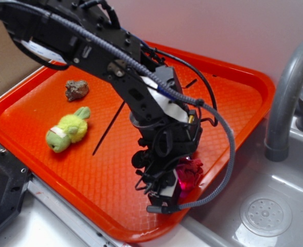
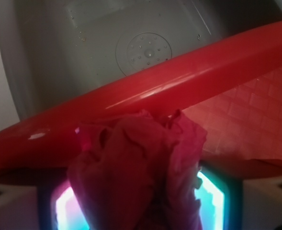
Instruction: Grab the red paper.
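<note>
The red paper (image 1: 190, 173) is a crumpled dark crimson ball at the near right rim of the orange-red tray (image 1: 233, 98). My gripper (image 1: 175, 181) points down over it. In the wrist view the paper (image 2: 136, 167) fills the gap between my two glowing fingers (image 2: 69, 211) and touches both pads. The gripper (image 2: 138, 213) is closed on the paper. I cannot tell whether the paper rests on the tray or is lifted.
A green plush toy (image 1: 68, 129) and a brown-grey rock-like lump (image 1: 76, 89) lie at the tray's left. A thin black stick (image 1: 109, 128) lies mid-tray. A grey sink (image 1: 274, 206) with its drain (image 2: 143, 50) and a grey faucet (image 1: 287, 98) are right beside the tray rim (image 2: 188, 81).
</note>
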Controlling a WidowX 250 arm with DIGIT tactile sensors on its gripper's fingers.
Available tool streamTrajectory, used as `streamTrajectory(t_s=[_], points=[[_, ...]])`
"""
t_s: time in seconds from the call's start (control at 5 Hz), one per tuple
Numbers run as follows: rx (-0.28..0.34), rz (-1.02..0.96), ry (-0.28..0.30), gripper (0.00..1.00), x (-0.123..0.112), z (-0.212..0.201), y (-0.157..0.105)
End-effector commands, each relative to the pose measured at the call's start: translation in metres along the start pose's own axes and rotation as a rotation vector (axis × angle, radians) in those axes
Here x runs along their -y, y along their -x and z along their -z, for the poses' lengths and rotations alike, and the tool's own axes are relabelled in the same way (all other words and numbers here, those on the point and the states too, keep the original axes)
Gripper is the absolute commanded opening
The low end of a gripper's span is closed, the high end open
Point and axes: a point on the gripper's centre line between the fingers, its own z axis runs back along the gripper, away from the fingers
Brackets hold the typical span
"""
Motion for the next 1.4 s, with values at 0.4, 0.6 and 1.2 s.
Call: streamTrajectory(t_s=[0.4, 0.6, 1.2], points=[[-0.278, -0.754, -0.287, 0.00, -0.075, -0.076, 0.084], [-0.299, -0.935, -0.275, 0.00, -0.079, -0.098, 0.109], [-0.185, -1.140, -0.248, 0.00, -0.046, -0.138, 0.135]])
